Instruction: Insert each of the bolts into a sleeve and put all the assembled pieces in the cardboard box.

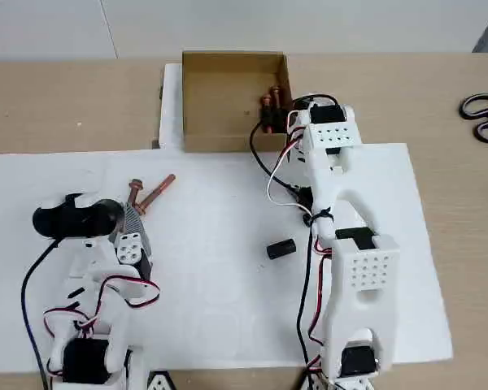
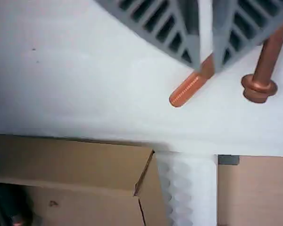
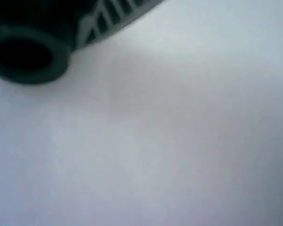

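Two copper bolts lie on the white foam sheet (image 1: 220,268). My left gripper (image 2: 206,63) is shut on the shank of the slanted bolt (image 2: 186,92), whose threaded end points at the cardboard box (image 1: 228,97). The other bolt (image 2: 262,77) lies just beside it, head toward the box. In the high view they are the slanted bolt (image 1: 161,190) and the other bolt (image 1: 135,192). A black sleeve (image 1: 281,248) lies mid-sheet by the right arm (image 1: 329,138). A sleeve's open end (image 3: 26,54) sits close against my right gripper (image 3: 85,28). Assembled pieces (image 1: 270,104) stand in the box's right corner.
Scissors (image 1: 484,114) lie on the wooden table at the far right. The right arm's cables (image 1: 281,179) hang over the sheet near the box. The box's near wall (image 2: 70,165) and the sheet's edge are close in front of the left gripper.
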`<action>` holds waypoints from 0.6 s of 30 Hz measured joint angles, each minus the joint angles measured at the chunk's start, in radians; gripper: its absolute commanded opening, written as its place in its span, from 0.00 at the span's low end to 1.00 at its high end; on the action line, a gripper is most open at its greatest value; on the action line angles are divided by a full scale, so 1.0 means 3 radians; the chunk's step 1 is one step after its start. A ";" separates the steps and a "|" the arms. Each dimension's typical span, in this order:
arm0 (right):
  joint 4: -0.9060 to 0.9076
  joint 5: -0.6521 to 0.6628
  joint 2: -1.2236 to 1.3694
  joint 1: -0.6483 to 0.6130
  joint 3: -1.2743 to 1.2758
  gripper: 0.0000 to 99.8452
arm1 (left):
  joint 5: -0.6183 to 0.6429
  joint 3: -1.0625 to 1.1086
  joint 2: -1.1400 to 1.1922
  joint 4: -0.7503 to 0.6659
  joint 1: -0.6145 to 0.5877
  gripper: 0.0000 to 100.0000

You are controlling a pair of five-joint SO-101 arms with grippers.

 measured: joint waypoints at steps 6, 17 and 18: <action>0.0066 0.0000 -0.0128 -0.0010 0.0005 0.00 | 0.0000 -0.0072 0.0005 0.0000 0.0000 0.01; 0.0338 0.0000 -0.0588 -0.0005 0.0005 0.00 | 0.0292 -0.0460 0.0015 0.0000 0.0000 0.01; 0.0338 0.0000 -0.0588 0.0026 0.0005 0.00 | 0.0292 -0.0522 0.0036 0.0005 0.0000 0.01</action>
